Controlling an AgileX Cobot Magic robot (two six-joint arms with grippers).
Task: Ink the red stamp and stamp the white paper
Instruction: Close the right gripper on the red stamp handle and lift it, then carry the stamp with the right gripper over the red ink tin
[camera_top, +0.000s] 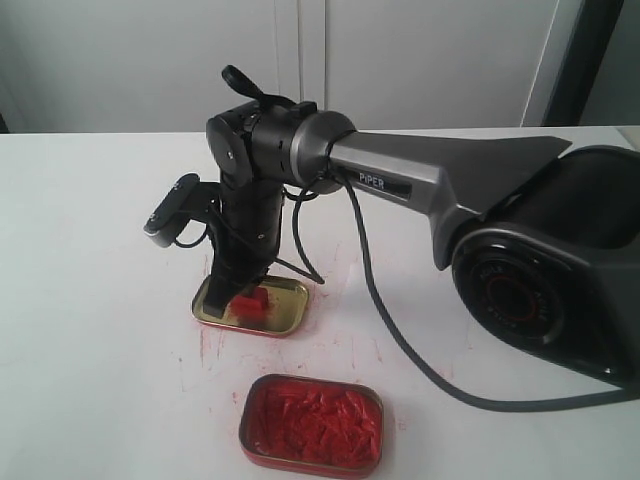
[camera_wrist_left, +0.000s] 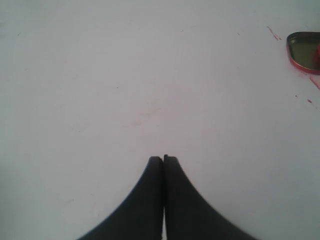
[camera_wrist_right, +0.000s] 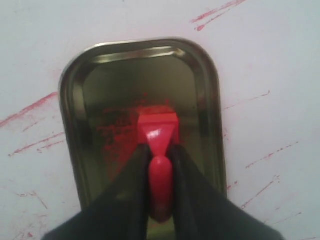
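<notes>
Clamping stamp (camera_wrist_right: 157, 131) by handle, right gripper (camera_wrist_right: 160, 151) holds it inside gold tin (camera_wrist_right: 201, 75); ink tin (camera_top: 244, 420) lies nearer. Left gripper (camera_wrist_left: 163, 160) clenched over table (camera_wrist_left: 100, 75).

Here's the table (camera_top: 90, 350): about midway between its left and right edges, well forward of the far edge, sits the far tin (camera_top: 290, 290) (camera_wrist_right: 67, 125). Inside it is the stamp (camera_top: 252, 300) (camera_wrist_right: 157, 135), its base down on the tin's floor. The right gripper (camera_top: 240, 295) (camera_wrist_right: 159, 150) comes down from above, a finger on either side of the stamp's handle.

Toward the edge nearest the exterior camera, and slightly to the right, lies the near tin (camera_top: 310, 379), apart from the first with tabletop between them. The right arm extends over the table's right side. The left gripper (camera_wrist_left: 163, 159) hangs over tabletop, with the far tin (camera_wrist_left: 300, 37) well apart from it.
</notes>
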